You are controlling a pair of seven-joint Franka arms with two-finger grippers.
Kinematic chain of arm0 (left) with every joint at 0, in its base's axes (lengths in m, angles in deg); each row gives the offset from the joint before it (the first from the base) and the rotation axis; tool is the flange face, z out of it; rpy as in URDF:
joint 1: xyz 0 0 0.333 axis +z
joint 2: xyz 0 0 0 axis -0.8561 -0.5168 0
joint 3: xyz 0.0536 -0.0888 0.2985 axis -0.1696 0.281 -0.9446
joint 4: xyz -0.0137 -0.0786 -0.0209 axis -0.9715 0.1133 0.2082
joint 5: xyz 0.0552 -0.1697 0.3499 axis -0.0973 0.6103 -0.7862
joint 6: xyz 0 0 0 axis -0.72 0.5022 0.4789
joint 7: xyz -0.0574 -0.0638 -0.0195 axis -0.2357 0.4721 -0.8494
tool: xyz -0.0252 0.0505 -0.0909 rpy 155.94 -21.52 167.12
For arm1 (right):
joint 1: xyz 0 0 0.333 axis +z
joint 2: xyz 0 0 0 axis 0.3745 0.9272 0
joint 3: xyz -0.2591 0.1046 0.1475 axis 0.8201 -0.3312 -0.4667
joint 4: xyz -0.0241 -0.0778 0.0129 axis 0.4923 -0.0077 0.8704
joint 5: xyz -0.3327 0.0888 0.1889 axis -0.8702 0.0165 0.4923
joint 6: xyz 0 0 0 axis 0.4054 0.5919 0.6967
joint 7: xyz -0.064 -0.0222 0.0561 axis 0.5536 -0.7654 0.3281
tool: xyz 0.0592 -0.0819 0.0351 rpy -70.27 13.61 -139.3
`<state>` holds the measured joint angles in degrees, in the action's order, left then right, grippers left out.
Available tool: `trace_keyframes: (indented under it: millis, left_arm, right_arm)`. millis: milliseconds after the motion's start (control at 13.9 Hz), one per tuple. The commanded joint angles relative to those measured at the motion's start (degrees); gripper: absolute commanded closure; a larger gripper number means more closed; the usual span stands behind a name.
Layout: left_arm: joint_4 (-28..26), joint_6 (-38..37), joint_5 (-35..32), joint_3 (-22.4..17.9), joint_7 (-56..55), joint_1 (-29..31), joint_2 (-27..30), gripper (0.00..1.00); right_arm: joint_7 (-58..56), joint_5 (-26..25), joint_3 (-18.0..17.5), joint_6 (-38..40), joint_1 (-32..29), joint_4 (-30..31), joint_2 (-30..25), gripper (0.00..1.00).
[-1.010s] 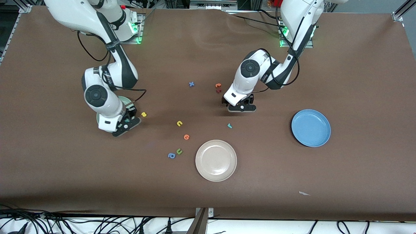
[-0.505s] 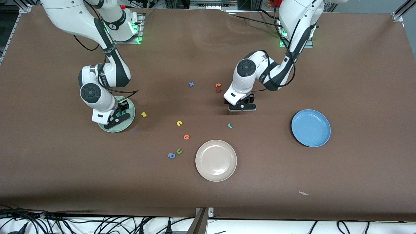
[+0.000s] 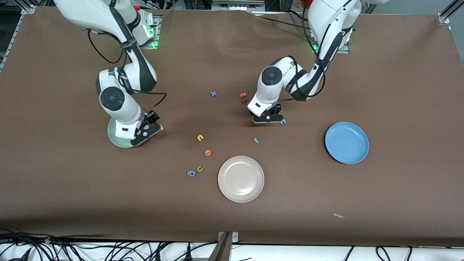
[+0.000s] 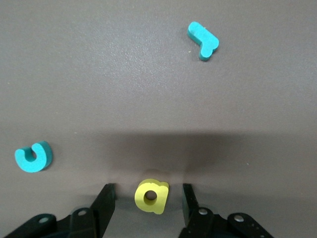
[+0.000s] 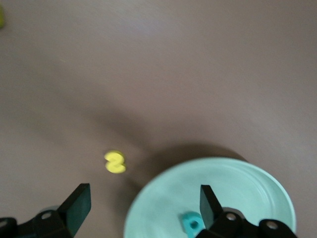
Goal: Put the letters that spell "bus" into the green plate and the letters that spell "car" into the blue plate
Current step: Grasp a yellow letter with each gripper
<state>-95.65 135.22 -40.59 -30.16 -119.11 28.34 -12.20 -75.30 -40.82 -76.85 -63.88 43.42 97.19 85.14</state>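
Clock refs: front cam, 12 = toward robot bases.

1. Nearest items, non-task: cream-white plate (image 3: 241,178); blue a (image 3: 191,173) and green u (image 3: 199,169) at its 9 o'clock. Leave in place.
2. Blue plate (image 3: 347,142): holds no letters yet. Teal r (image 3: 256,140) lies on the counter at its 9 o'clock, well apart.
3. Yellow u (image 3: 200,137): mid-counter, loose.
4. Green plate (image 3: 116,136): teal b (image 5: 192,223) is inside. Right gripper (image 3: 145,130) hangs over the plate's 3 o'clock rim, fingers spread wide, holding nothing. Yellow s (image 5: 115,162) lies on the counter just beside that rim.
5. Left gripper (image 4: 147,187): low over the counter, fingers apart and straddling yellow a (image 4: 151,196), a gap on each side, no contact seen. Teal c (image 3: 282,121) lies at its 3 o'clock.

Handling (est.): foam letters are very light, soft and small. Pinch across flat outer edges, approx. centred. Excess squeeze likely deforms the foam, and an off-centre grip may flick the letter away. Release low over the plate.
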Motion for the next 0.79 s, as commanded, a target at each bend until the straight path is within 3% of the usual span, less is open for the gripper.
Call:
trace_keyframes:
  millis: [0, 144, 216, 288, 721]
  left_arm:
    - [1.72, 0.2, -2.22, -0.23, -1.62, -0.4, -1.42, 0.43]
    - [2.16, 0.2, -2.31, -0.23, -1.62, -0.4, -1.6, 0.49]
    - [2.16, 0.11, -2.22, -0.23, -1.62, -0.4, -1.6, 0.5]
    - [2.16, 0.2, -2.22, -0.23, -1.71, -0.48, -1.69, 0.57]
    - [2.16, 0.2, -2.31, -0.23, -1.53, -0.4, -1.78, 0.69]
  right_arm:
    - [0.03, 0.57, -2.06, 0.24, -0.16, -1.33, 2.7, 0.26]
    - [0.38, 0.65, -2.15, 0.15, -0.07, -1.07, 3.49, 0.36]
    - [0.47, 0.66, -2.24, 0.06, -0.07, -0.98, 3.93, 0.48]
    - [0.56, 0.57, -2.33, -0.03, -0.07, -1.07, 4.19, 0.49]
    - [0.47, 0.66, -2.33, -2.39, -0.07, -0.81, 6.39, 0.5]
